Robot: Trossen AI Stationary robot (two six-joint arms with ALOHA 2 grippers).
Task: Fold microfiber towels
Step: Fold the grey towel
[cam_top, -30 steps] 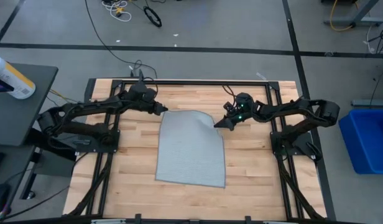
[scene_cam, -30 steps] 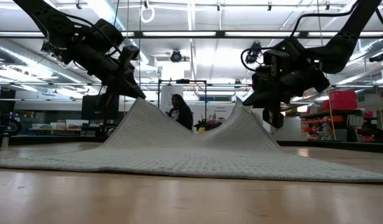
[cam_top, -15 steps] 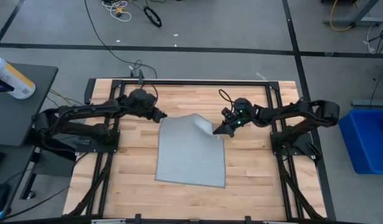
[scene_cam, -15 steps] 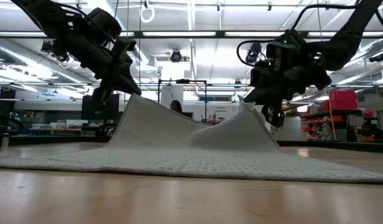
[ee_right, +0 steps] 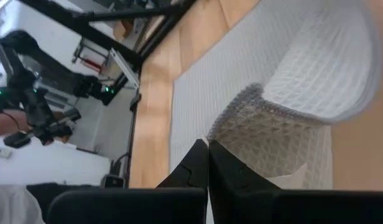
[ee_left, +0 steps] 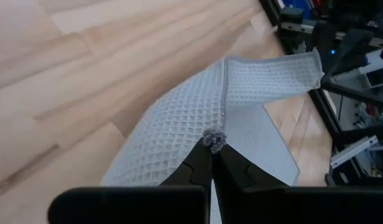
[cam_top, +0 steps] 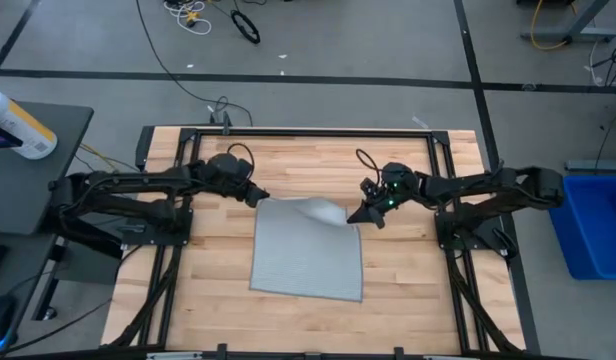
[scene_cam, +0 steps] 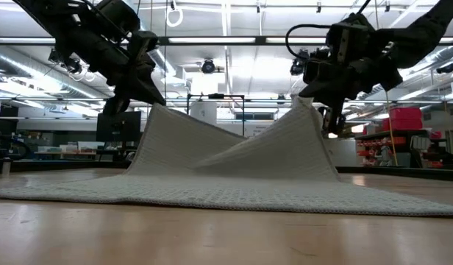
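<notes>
The light grey-blue microfiber towel [cam_top: 308, 255] lies on the wooden table [cam_top: 208, 290] with its near part flat and its far edge raised. My left gripper [cam_top: 259, 198] is shut on the far left corner, and my right gripper [cam_top: 355, 216] is shut on the far right corner. In the low view the two raised corners stand as peaks under my left gripper [scene_cam: 153, 103] and my right gripper [scene_cam: 309, 101], with the cloth sagging between them. My left gripper pinches the towel's far left corner [ee_left: 213, 138] between its two fingertips, slanting down from the table's left. The corner is lifted clear, and the cloth slopes down from it to the table. One layer or several, I cannot tell. My right gripper pinches the towel's far right corner by its hemmed edge [ee_right: 232, 118] between its fingertips, slanting down from the table's right. That corner is lifted clear and curls over. The cloth below it [scene_cam: 300, 147] slopes down to the flat part.
A black metal frame [cam_top: 288, 131] runs round the table. Bare wood shows on the far side of the towel and along the near edge. A dark side table [cam_top: 28, 150] with a bottle stands at the left, and a blue bin [cam_top: 593, 225] at the right.
Both grippers have moved toward the table's near edge and risen a little, each keeping its corner. The towel's far edge has been carried off the table and over the cloth, while the near part has stayed flat where it was.
</notes>
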